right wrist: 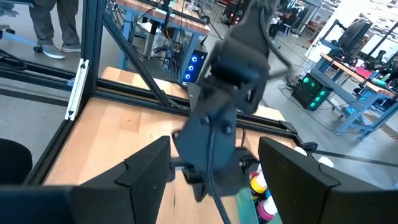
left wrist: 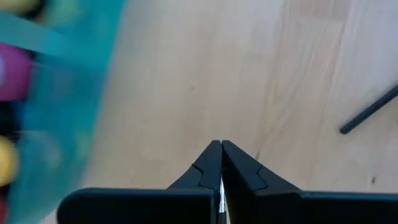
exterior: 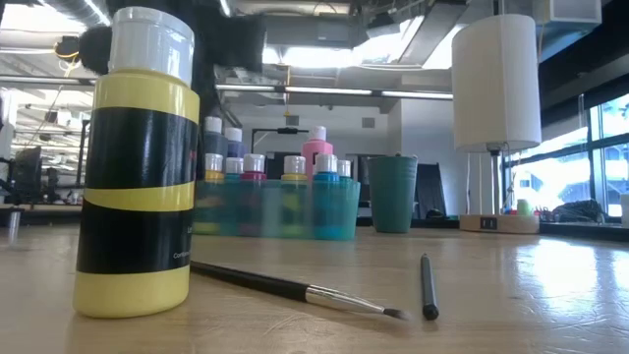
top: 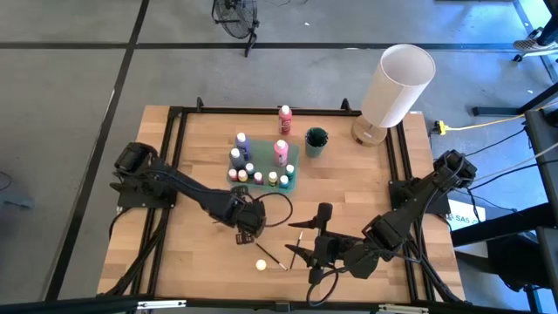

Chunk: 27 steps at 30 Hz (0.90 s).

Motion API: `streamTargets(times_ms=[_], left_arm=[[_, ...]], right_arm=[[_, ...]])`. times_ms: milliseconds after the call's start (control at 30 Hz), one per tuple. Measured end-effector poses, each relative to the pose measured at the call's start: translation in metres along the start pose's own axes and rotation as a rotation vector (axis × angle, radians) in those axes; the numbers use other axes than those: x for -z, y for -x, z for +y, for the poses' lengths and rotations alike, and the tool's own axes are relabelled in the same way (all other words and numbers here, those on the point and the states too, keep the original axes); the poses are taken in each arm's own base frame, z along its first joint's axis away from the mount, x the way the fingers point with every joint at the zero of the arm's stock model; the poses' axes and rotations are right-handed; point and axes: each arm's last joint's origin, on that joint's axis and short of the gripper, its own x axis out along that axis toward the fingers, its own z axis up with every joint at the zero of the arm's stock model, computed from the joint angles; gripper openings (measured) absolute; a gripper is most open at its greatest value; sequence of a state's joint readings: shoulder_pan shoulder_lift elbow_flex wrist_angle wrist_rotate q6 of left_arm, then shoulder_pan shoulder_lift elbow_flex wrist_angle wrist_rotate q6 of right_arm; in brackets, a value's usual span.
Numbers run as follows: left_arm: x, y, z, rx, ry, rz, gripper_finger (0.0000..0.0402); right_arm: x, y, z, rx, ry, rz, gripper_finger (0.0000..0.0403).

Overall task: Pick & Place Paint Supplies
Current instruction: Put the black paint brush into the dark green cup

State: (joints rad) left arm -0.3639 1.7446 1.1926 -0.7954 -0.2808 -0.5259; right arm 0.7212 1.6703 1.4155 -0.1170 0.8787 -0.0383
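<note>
A teal tray (top: 292,153) at the table's middle holds several white-capped paint bottles (top: 242,139); it also shows in the low view (exterior: 334,208). A pink bottle (top: 285,118) stands on the table beyond the tray. A yellow bottle (top: 260,264) stands upright near the front edge, large in the low view (exterior: 136,167). Two thin dark brushes (top: 271,255) (top: 299,240) lie flat on the wood beside it. My left gripper (top: 248,228) is shut and empty above bare wood, just on the near side of the tray (left wrist: 56,93). My right gripper (top: 307,232) is open and empty high above the table.
A big white cylinder (top: 397,85) on a wooden base stands at the far right. A dark green cup (top: 316,141) stands right of the tray. A black frame (top: 174,139) rims the table. People's legs (right wrist: 56,25) show in the room beyond.
</note>
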Motion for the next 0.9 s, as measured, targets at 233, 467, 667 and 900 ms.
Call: streamTargets(times_ms=[233,467,667,900], left_arm=[[0.001,0.076,0.01,-0.09,0.009,-0.214,0.0002],[0.02,0.168,0.027,-0.025,0.009,-0.609,0.0002],[0.036,0.206,0.036,0.167,-0.118,-0.879,0.0002],[0.041,0.203,0.039,0.34,-0.27,-1.131,0.0002]], right_arm=[[0.0,0.0,-0.003,0.117,-0.058,0.001,0.0247],[0.0,0.001,-0.003,0.109,-0.067,-0.001,0.0247],[0.0,-0.005,-0.005,0.043,-0.074,0.0,0.0247],[0.003,-0.035,-0.013,-0.022,-0.065,-0.022,0.0247]])
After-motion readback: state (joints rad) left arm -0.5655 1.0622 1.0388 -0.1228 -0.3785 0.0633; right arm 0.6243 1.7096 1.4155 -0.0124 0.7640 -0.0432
